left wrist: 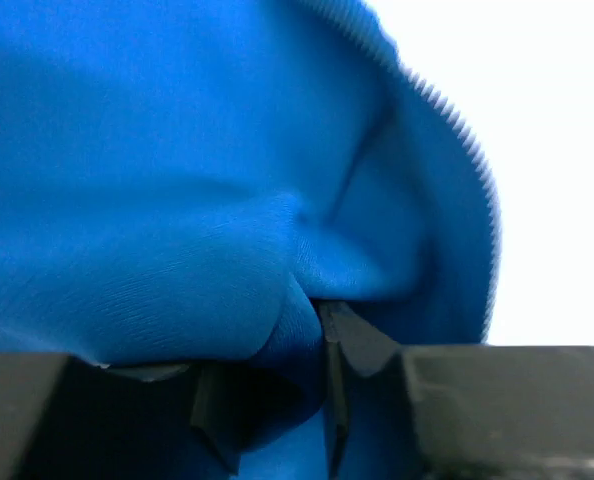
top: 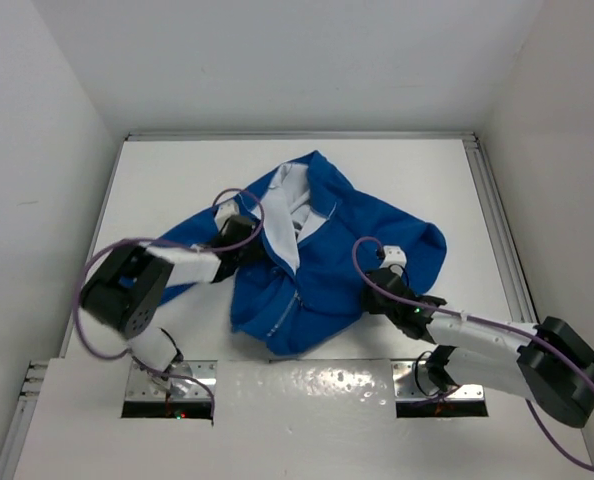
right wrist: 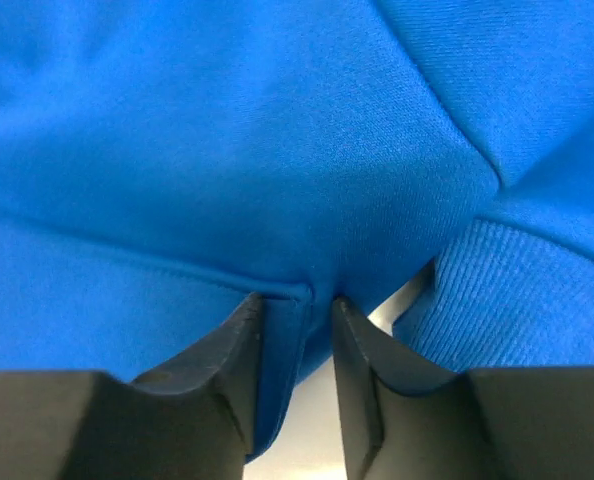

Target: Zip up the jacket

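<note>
The bright blue jacket (top: 322, 260) lies crumpled in the middle of the white table, its white lining (top: 287, 200) showing at the collar. The pale zipper (top: 285, 312) runs down the lower front, partly open above. My left gripper (top: 245, 250) is at the jacket's left side, open around a fold of blue fabric (left wrist: 177, 250); zipper teeth (left wrist: 467, 140) edge the cloth beyond the left gripper (left wrist: 277, 385). My right gripper (top: 379, 290) is at the jacket's right lower edge. In its wrist view the right gripper (right wrist: 295, 325) is open around a hem of the jacket (right wrist: 227, 180).
A ribbed blue cuff (right wrist: 517, 300) lies just right of my right fingers. White walls enclose the table (top: 157, 180) on three sides, with a metal rail (top: 497, 220) along the right edge. Purple cables loop over both arms.
</note>
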### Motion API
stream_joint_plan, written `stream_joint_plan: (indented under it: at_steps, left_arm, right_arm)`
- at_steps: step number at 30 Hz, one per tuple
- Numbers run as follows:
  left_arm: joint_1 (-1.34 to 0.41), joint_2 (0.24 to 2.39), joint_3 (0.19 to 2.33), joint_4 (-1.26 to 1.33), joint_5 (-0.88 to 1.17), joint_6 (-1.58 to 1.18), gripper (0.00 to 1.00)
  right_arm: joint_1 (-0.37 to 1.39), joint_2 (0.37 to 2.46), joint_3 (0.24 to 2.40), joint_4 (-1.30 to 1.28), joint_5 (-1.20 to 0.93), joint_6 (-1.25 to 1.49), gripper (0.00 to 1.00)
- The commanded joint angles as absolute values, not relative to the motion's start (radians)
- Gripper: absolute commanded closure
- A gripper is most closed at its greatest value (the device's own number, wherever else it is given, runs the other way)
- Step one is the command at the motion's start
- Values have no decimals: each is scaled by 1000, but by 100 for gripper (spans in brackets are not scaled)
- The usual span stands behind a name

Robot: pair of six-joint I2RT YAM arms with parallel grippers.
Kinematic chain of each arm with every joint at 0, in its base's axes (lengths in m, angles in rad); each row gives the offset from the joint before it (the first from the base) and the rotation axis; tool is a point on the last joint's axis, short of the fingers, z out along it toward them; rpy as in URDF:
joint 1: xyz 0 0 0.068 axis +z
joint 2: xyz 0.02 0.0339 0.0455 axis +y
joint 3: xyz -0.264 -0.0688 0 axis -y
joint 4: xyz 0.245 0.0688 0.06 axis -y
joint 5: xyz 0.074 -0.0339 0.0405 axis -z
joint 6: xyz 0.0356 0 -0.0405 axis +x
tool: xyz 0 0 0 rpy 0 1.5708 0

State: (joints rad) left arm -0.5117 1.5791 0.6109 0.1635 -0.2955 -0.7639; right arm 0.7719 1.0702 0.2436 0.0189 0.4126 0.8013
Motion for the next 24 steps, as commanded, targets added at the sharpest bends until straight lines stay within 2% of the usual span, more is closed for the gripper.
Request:
stream_joint_plan:
  at_steps: [1,2,5,7,8,9,10,11,14,15,19,20,22,23,24]
  left_arm:
    - [-460,1761,815,290,-210,-638,75]
    - [-456,1840,966,220,-200,-596,75]
    - [-453,1905,1173,121,-157,-551,78]
    - [-453,1837,1178,109,-175,-525,69]
    - [-453,1795,1137,98,-198,-525,66]
    - [-453,1749,1097,101,-221,-528,58]
    - [-449,1638,998,104,-262,-534,54]
    - [-451,1576,945,118,-276,-555,47]
    - [-451,1320,731,120,-301,-601,43]
    - [-451,1257,682,112,-311,-612,43]
    - [-451,879,473,2,-282,-658,42]
    - [-451,827,453,-52,-263,-658,42]
    - [-451,727,410,-163,-178,-660,43]
    - [-453,707,396,-199,-161,-664,43]
    - [-453,675,368,-236,-146,-670,43]
  right_arm:
    - [778,1083,203,103,195,853,68]
    - [784,1091,201,110,163,865,73]
    - [845,1098,227,140,63,879,77]
    - [879,1082,261,80,95,864,76]
    - [880,1069,285,63,110,856,76]
    - [881,1040,294,46,142,848,76]
    - [881,1031,305,35,158,827,76]
    - [881,1025,331,9,172,816,72]
    - [879,1025,383,-53,209,778,57]
    - [880,1023,390,-60,216,761,48]
    - [882,1005,439,-83,227,698,41]
    - [882,1005,445,-74,209,684,41]
    - [881,1018,474,-52,123,640,50]
    - [881,1028,485,-48,103,635,57]
    - [882,1032,492,-41,89,629,70]
